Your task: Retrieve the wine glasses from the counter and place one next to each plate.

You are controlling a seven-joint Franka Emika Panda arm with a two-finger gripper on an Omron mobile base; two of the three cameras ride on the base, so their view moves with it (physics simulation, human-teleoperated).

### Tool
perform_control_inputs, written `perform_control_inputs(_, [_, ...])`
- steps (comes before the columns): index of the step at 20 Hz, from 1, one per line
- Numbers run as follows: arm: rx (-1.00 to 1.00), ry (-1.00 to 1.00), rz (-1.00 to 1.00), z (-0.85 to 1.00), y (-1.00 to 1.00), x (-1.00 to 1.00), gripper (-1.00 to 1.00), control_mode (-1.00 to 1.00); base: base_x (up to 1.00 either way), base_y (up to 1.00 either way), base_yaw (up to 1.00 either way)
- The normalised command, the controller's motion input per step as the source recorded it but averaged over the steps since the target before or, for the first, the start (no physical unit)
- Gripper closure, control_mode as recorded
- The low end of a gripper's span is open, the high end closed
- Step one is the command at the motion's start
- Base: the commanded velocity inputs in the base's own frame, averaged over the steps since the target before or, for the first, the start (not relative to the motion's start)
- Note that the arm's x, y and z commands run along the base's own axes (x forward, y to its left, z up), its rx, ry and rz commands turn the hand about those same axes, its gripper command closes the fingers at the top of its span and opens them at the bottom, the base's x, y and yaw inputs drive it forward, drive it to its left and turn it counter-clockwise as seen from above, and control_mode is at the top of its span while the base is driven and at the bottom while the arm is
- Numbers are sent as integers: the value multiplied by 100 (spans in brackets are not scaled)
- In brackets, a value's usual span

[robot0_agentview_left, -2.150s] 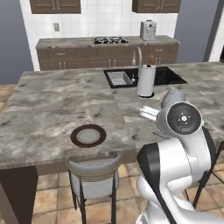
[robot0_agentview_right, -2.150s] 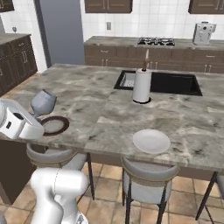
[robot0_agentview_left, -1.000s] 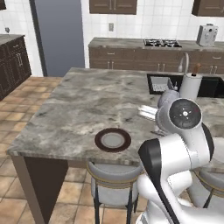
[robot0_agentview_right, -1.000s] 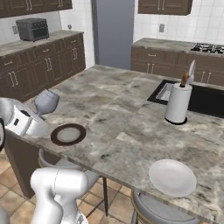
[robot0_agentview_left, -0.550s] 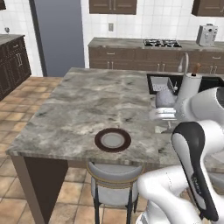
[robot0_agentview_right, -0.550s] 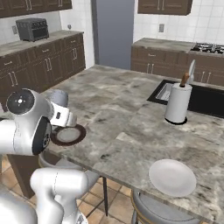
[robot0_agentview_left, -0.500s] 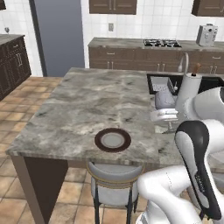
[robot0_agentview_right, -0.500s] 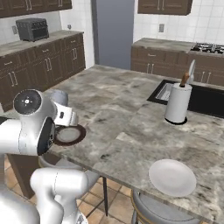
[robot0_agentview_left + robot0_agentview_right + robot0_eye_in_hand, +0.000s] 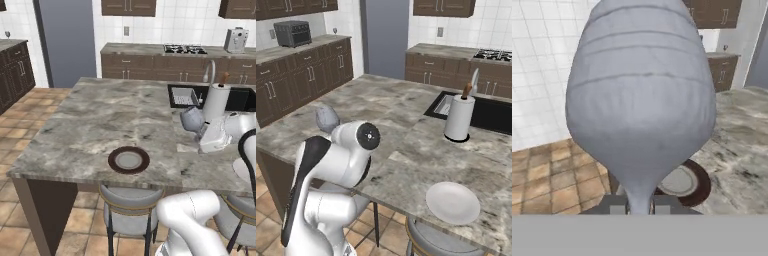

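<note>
My gripper (image 9: 639, 209) is shut on the thin stem of a grey-blue wine glass (image 9: 639, 100), whose bowl looms large in the hand view. In the left base view the wine glass (image 9: 192, 119) hangs tilted above the island, right of the dark-rimmed plate (image 9: 128, 160), held by the gripper (image 9: 203, 131). The plate (image 9: 684, 182) lies well to the left of the glass, nearer the island's front edge. The white plate (image 9: 452, 202) sits near the island's front edge, far right. A second tiny stemmed glass (image 9: 7, 34) stands on the far left counter (image 9: 12, 45).
A paper-towel roll (image 9: 216, 100) stands beside the sink (image 9: 184, 96) at the back of the island (image 9: 95, 125). Stools (image 9: 131, 207) are tucked under the near edge. My own arm hides the dark-rimmed plate in the right base view. A toaster oven (image 9: 292, 33) sits on the left counter.
The base views shifted early on as the base drove. Since then the arm has swung round and carried the held glass a little to the right over the island.
</note>
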Motion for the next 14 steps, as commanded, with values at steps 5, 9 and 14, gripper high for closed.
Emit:
perform_control_inputs(5, [6, -31, 50, -52, -32, 49, 100, -100, 0, 0, 0])
perform_control_inputs(9, [11, -11, 44, -49, -22, 62, 100, -100, 0, 0, 0])
perform_control_inputs(14, [16, -1, 25, -39, -13, 60, 100, -100, 0, 0, 0])
